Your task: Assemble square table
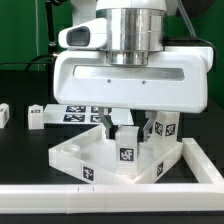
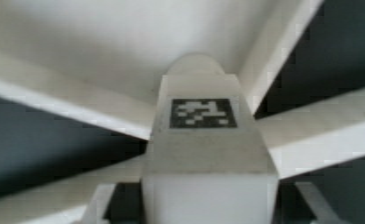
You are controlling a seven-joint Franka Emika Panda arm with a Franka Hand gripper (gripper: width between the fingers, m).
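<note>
a long white bar fence (image 1: 100, 205) runs along the near edge of the black table (image 1: 20, 150) and turns away along the exterior view's right, forming a corner.

inside that corner sits the square table's slab (image 1: 65, 158), a white plastic square with a raised rim, so it reads as a shallow tray. it is turned at an angle to the fence, with one corner pointing to the exterior view's left. a black-and-white tag shows on the outer face of its near rim.

within the rim, near the middle of the slab, a short white tagged leg (image 1: 125, 152) stands upright. whether its lower end touches the slab floor cannot be told. the visible part of the tray's floor is white, with a round hole near the corner on the exterior view's left.

the gripper (image 1: 124, 132) comes straight down onto this leg from above, under the arm's broad white body. its jaws are drawn in to about the leg's width and hold the leg by its upper part. in the wrist view the same leg (image 2: 202, 150) fills the centre, tag facing the camera, with white bars crossing behind it over dark table.

in the slab's corner on the exterior view's right, a second leg (image 1: 162, 127) stands upright.

farther back, the marker board (image 1: 78, 112) lies flat. to the exterior view's left of it a third leg (image 1: 37, 117) rests on the table. a fourth leg (image 1: 4, 113) sits at the picture's edge.
</note>
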